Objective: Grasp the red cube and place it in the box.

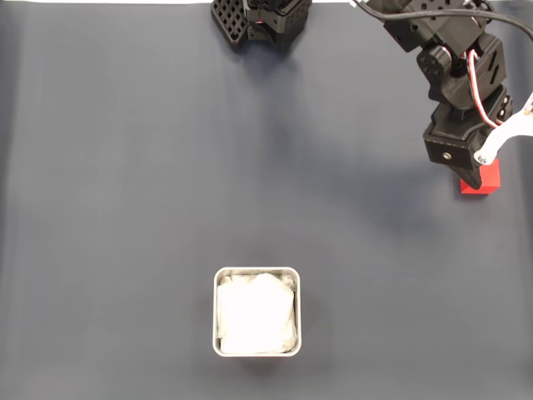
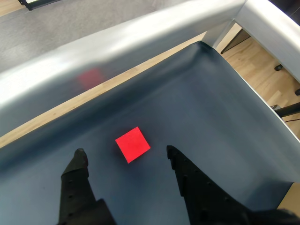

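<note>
The red cube point(image 1: 481, 178) lies on the dark mat near the right edge in the fixed view, partly covered by the arm. My gripper point(image 1: 476, 173) hangs right over it. The wrist view shows the red cube point(image 2: 132, 144) flat on the mat, just ahead of and between the two black fingertips point(image 2: 80, 157), with a gap on each side. My gripper point(image 2: 125, 153) is open and holds nothing. The box point(image 1: 256, 312), a pale-grey square tin with white lining, stands low in the middle of the fixed view, far to the left of the cube.
The black arm comes in at the top right of the fixed view. A silvery rail point(image 2: 140, 51) and the mat's edge run close behind the cube in the wrist view, with wooden floor point(image 2: 262, 70) beyond.
</note>
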